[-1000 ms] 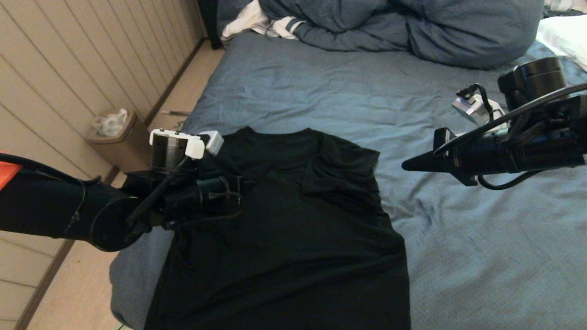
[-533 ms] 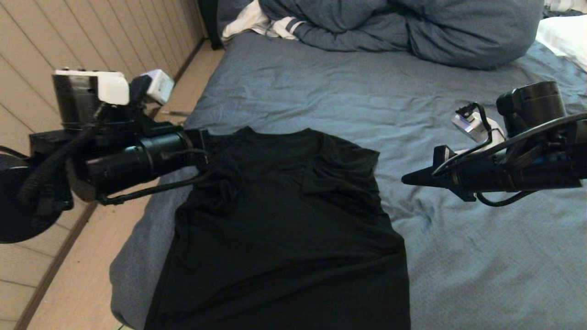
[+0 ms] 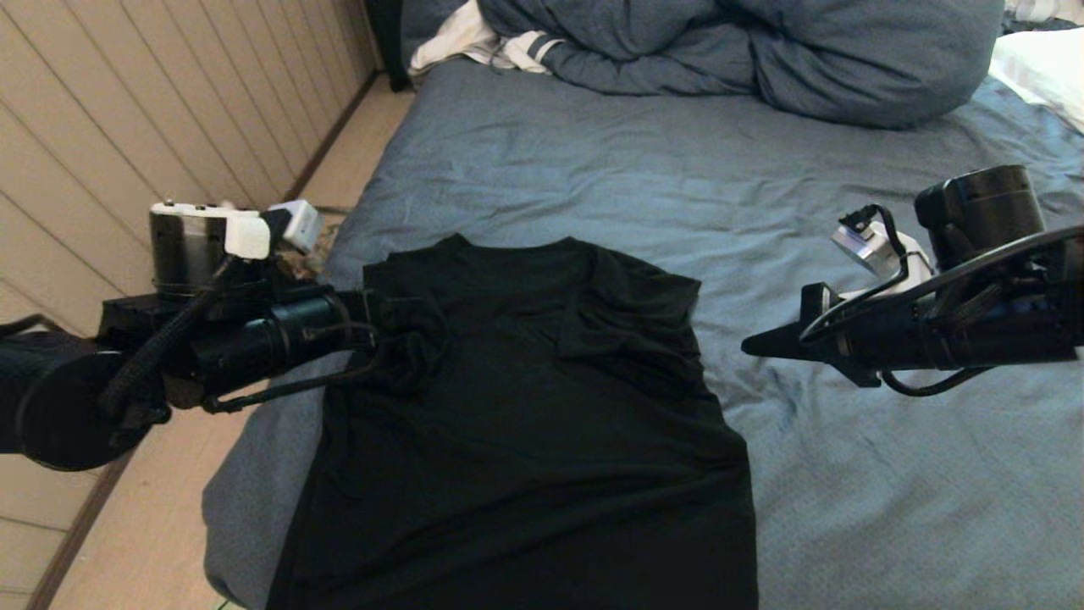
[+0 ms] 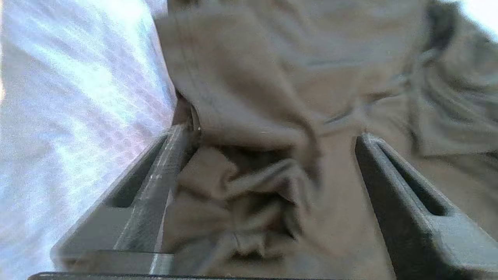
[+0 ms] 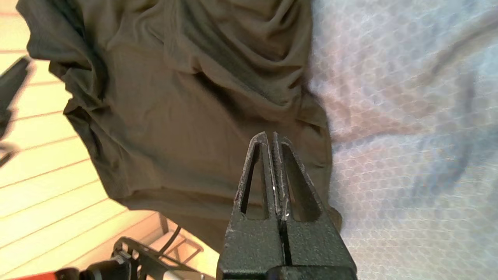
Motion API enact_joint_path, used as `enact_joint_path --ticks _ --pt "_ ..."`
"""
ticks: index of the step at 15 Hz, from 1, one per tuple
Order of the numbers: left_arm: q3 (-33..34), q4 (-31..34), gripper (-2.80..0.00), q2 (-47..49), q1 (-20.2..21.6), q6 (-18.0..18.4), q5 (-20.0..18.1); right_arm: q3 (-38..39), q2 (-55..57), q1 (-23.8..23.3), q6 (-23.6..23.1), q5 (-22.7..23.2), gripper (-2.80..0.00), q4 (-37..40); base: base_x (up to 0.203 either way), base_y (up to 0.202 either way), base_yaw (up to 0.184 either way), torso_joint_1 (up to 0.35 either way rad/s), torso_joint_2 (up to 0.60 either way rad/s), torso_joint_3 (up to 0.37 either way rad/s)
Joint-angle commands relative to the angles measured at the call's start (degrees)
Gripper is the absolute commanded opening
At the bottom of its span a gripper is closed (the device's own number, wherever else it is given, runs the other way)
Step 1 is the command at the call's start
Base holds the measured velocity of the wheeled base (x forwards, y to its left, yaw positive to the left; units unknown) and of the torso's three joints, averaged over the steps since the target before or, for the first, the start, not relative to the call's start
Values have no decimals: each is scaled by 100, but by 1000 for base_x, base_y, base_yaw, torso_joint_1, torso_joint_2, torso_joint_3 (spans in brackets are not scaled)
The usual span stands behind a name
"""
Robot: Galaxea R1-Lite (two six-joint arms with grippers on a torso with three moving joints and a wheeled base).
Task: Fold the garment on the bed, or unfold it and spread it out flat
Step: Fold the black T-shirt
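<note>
The garment [image 3: 525, 424], a black T-shirt with its plain side up, lies flat on the bed [image 3: 593, 169] near the front left corner, its right sleeve folded in over the chest. My left gripper [image 3: 402, 326] is at the shirt's left shoulder. In the left wrist view it [image 4: 272, 134] stands open, with the bunched sleeve fabric [image 4: 241, 186] lying loose between the wide-apart fingers. My right gripper [image 3: 747, 347] hovers above the sheet just right of the shirt, shut and empty; its closed tips [image 5: 271, 134] point toward the garment [image 5: 175, 97].
A bulky blue duvet [image 3: 745, 51] and white striped clothing [image 3: 474, 42] lie at the head of the bed, with a white pillow [image 3: 1042, 63] at the far right. The bed's left edge drops to a wooden floor [image 3: 152, 525] beside a panelled wall [image 3: 127, 110].
My left gripper opened, lifted off the shirt and drew back to the left, then came down beside the left shoulder, leaving the sleeve bunched there. The right arm barely moved.
</note>
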Motion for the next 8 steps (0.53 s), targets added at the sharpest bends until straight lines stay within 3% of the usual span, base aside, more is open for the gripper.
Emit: enact_joint_path --ticks 1,8 --pt "132 -597 -280 563 48 19 24 11 45 -37 16 95 -280 5 0 0 0 0 0 0" --pt "-69 -686 -280 673 315 -31 18 46 80 -37 7 122 -280 -4 0 0 0 0 0 0"
